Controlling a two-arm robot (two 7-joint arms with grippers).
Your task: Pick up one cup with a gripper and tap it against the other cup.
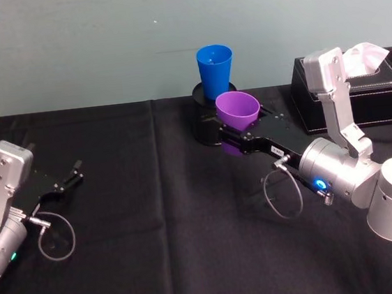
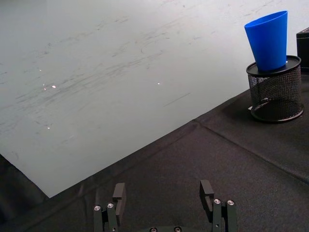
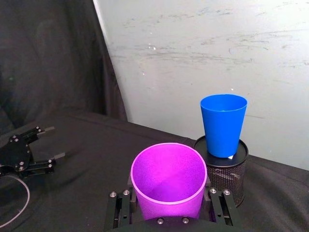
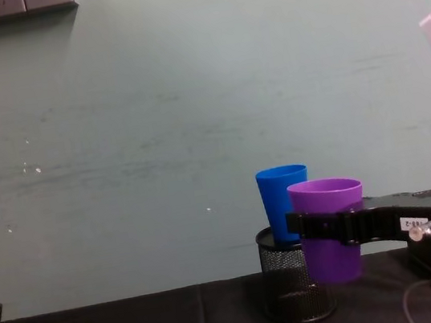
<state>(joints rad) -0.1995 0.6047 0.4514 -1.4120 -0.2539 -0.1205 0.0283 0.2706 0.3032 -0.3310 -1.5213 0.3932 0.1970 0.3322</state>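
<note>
Two cups appear near the far edge of the table [image 1: 155,228], which is covered by a black cloth. The purple cup [image 1: 238,109] is upright, its mouth open upward, and is held clear of the cloth. The right gripper [image 3: 169,209] reaches in from the right edge of the table and is clenched on the cup's upper-middle body, one finger on each side. In the chest view a small white label shows on this gripper's black shank.

The blue cup [image 1: 215,71] stands upright on top of a black mesh pen holder [image 2: 275,89], close to the middle of the far edge. The purple cup is just beside it, on the near side and slightly toward the right edge, with its rim lower than the blue rim. Whether the two cups touch cannot be told.

The left gripper [image 2: 163,191] lies idle near the left edge of the table, its fingers spread apart and holding nothing. A black tissue box [image 1: 359,95] sits at the far right corner.
</note>
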